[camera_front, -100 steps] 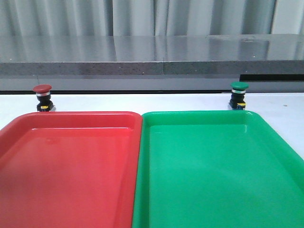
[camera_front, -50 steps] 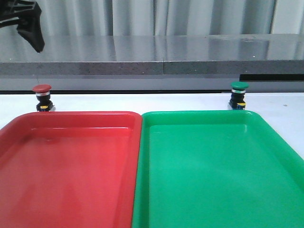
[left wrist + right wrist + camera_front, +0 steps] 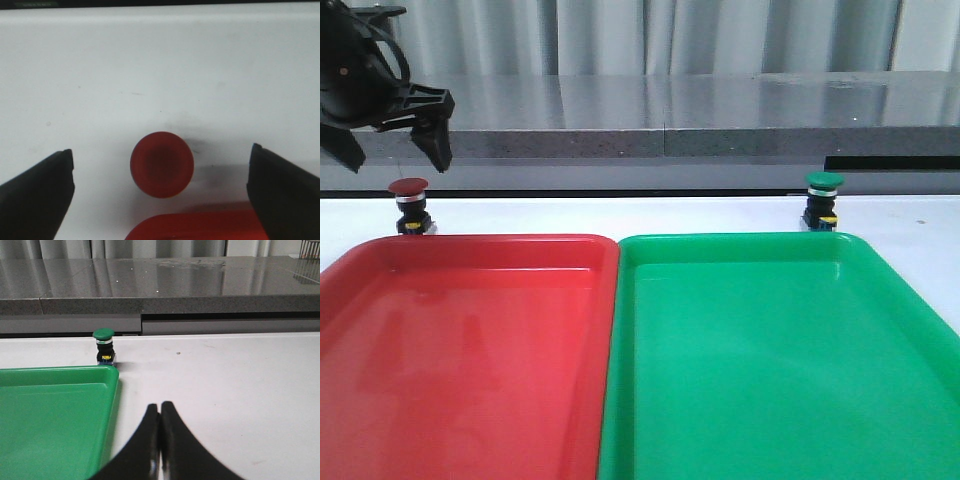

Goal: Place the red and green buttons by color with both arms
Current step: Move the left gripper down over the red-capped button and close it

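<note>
Front view shows our left gripper [image 3: 395, 150] hanging spread wide above the red button [image 3: 410, 205], which stands on the white worktop [image 3: 700, 215] just behind the red tray [image 3: 470, 245]; from the wrist its cap sits centred between our fingers, so we judge a straight descent will straddle it. Our green button [image 3: 823, 201] stands behind the green tray [image 3: 740, 240], well apart from our right gripper [image 3: 160, 412], whose fingers are pressed together on nothing.
</note>
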